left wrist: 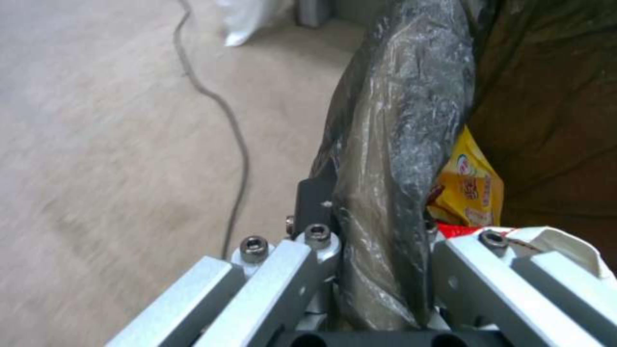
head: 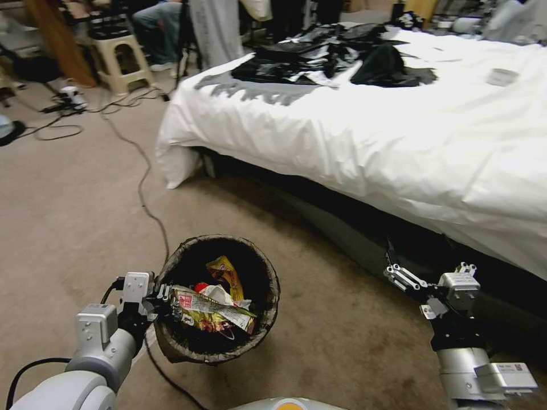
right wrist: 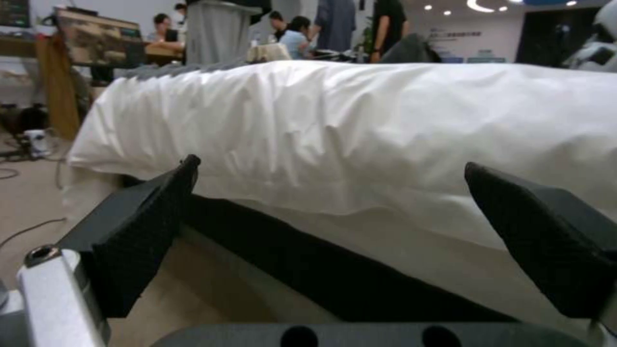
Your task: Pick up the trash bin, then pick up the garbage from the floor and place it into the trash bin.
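Observation:
The trash bin (head: 219,240), lined with a dark bag folded over its rim, is at lower centre in the head view. My left gripper (head: 162,296) is shut on the rim's near-left side. In the left wrist view the rim (left wrist: 398,120) runs between the left gripper (left wrist: 373,212) fingers. The garbage (head: 219,310) lies inside the bin: yellow and red-white wrappers and white tissue, and the yellow wrapper (left wrist: 469,183) lies just inside the rim. My right gripper (head: 427,259) hangs open and empty beside the bed's dark underside, its black pads (right wrist: 148,217) spread wide.
A bed (head: 370,131) with a white duvet and dark clothes on it fills the right and back. A black cable (head: 145,193) snakes over the beige floor (head: 74,216) to the bin's left side. A plastic stool (head: 119,60) and more cables stand at the far left.

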{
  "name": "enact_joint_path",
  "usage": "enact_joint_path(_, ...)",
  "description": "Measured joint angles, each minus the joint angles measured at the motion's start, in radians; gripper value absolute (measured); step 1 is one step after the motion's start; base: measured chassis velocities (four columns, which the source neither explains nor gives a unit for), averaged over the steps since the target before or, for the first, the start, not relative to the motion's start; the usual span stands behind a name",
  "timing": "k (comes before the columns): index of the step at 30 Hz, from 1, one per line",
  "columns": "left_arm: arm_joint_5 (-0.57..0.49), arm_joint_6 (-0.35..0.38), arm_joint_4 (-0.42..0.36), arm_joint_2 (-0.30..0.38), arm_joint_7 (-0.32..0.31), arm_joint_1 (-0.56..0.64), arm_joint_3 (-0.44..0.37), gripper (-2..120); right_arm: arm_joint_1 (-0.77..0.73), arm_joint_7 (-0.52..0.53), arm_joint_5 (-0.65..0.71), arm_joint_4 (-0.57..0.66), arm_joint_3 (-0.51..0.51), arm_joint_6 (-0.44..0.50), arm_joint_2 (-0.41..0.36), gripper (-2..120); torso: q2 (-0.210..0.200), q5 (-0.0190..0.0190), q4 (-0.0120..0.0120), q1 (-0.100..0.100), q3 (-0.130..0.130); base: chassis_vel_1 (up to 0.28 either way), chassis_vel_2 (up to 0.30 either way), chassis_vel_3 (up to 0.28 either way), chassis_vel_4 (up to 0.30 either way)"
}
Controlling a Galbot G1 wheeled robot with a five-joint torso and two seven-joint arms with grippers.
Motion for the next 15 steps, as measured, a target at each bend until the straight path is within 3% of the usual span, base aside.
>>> enact_joint_path(15,0.003,0.001,0.0,-0.01,-0.005,-0.001,-0.004,3,0.017,0.017,0.003,-0.036,-0.047,-0.021,-0.015,100,0.0,0.0,0.0,0.0,0.0,0.124,0.121,0.125,0.124)
